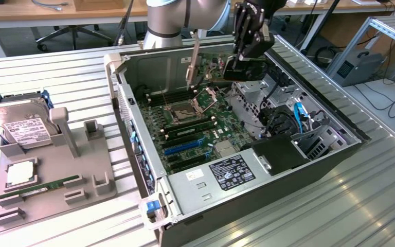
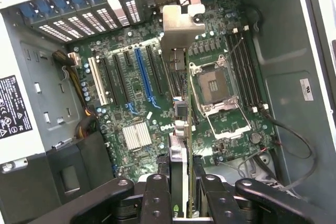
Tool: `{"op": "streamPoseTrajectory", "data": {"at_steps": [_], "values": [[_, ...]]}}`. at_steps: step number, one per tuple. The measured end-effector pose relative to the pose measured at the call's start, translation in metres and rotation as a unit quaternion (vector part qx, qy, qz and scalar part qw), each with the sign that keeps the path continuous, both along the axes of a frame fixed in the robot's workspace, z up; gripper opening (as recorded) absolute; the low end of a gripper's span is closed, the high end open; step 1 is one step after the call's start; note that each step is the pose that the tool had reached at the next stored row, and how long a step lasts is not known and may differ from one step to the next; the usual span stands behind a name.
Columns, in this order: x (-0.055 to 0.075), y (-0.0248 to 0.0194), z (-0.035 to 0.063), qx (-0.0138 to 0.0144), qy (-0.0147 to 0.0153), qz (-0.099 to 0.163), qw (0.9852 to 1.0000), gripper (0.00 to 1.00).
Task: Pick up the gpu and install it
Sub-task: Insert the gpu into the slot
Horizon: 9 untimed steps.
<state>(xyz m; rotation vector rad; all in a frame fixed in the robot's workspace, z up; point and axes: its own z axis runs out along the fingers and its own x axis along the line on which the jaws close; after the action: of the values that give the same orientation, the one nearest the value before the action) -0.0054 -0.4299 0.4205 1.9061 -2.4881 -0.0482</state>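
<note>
My gripper [image 1: 247, 57] hangs over the open computer case [image 1: 136, 154], shut on the gpu [image 1: 242, 71]. The card is held on edge above the motherboard [image 1: 197, 128], and its silver end bracket [image 1: 193, 60] points toward the rear wall of the case. In the wrist view the gpu [image 2: 179, 150] appears edge-on between my two black fingers [image 2: 157, 198]. Its bracket [image 2: 178, 27] reaches toward the rear slot openings, above the black expansion slots beside the blue slot [image 2: 143, 77]. The card floats clear of the board.
The CPU socket [image 2: 216, 85] and RAM slots [image 2: 241, 66] lie beside the card's line. A white slot [image 2: 97, 81] and heatsink [image 2: 136, 135] sit nearby. Cables and a drive cage [image 1: 287, 118] crowd the case's far side. A grey fixture [image 1: 53, 175] on the exterior view's left holds a hard drive [image 1: 22, 126] and RAM stick [image 1: 39, 188].
</note>
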Motion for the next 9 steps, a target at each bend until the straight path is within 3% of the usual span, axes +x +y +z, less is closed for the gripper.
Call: {"op": "streamPoseTrajectory", "data": {"at_steps": [6, 9], "values": [[0.0000, 0.0000, -0.0002, 0.0000, 0.0000, 0.034, 0.9994, 0.27], [0.0000, 0.0000, -0.0004, 0.0000, 0.0000, 0.061, 0.9982, 0.27]]}}
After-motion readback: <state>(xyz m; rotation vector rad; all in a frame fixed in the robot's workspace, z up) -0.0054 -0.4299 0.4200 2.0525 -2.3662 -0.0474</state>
